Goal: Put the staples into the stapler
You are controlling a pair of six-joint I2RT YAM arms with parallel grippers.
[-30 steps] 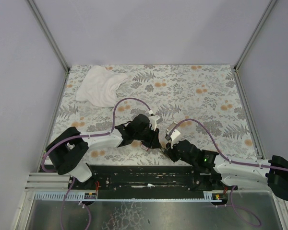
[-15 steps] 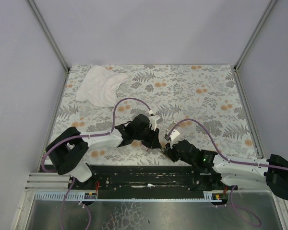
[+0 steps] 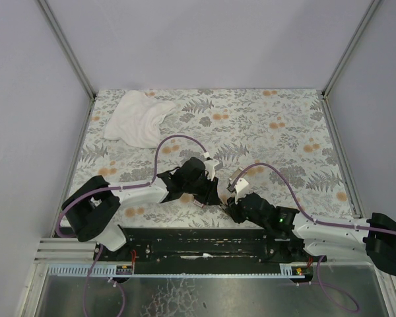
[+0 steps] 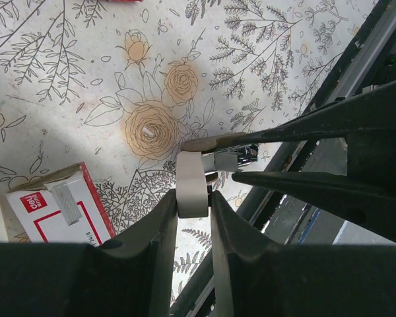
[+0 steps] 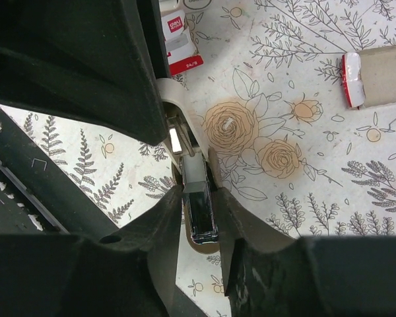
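Observation:
The stapler (image 4: pixel 193 185) hangs just above the table, and my left gripper (image 4: pixel 193 198) is shut on its pinkish-tan body. Its silver and black magazine (image 5: pixel 201 198) sticks out between the fingers of my right gripper (image 5: pixel 199 191). They flank it very closely, and I cannot make out whether they press on it. In the left wrist view the right gripper's fingers (image 4: pixel 303 185) come in from the right at the silver part. The staples' red box (image 4: pixel 59 211) lies on the table by the left gripper. From above, both grippers meet near the front edge (image 3: pixel 221 197).
A tan cardboard piece with a red end (image 5: pixel 376 76) lies on the floral table cover to the right. A white cloth (image 3: pixel 138 119) is bunched at the back left. The black base rail (image 3: pixel 198 241) runs right in front of the grippers.
The right arm has barely moved. The left arm holds still with the stapler.

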